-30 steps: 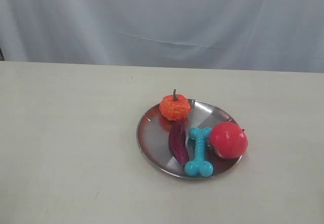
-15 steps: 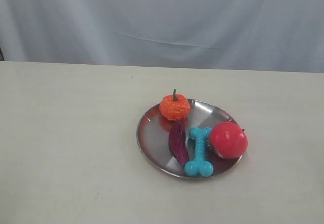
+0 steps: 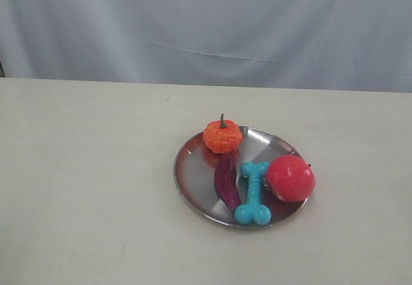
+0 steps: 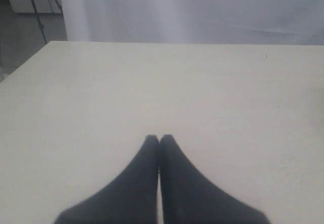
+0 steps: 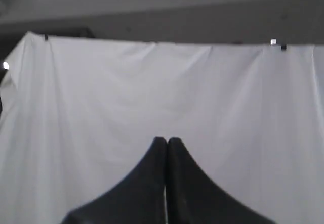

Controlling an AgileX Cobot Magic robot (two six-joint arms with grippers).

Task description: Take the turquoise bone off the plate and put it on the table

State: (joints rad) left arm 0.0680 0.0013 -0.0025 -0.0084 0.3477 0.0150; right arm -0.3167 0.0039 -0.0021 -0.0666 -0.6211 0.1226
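Both the left pincer [image 4: 159, 139] and the right pincer [image 5: 166, 141] are sitting tips-together while the turquoise bone [image 3: 253, 193] is lying on the plate [image 3: 193, 169] between purple pod [image 3: 226, 181] and red ball [image 3: 290, 178], looking light, rubbery, best nipped across its ribbed shaft.

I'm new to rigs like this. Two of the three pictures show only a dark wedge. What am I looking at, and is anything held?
This is a robot with two arms, each ending in a gripper with a camera on its wrist. The wide picture comes from a separate camera; no arm appears in it. On the table sits a metal plate holding a turquoise bone, a dark purple piece, a red ball and an orange pumpkin toy. The dark wedges are the grippers seen by their own wrist cameras: the left gripper over the table, the right gripper facing a white cloth. Both are shut on nothing, so nothing is held.
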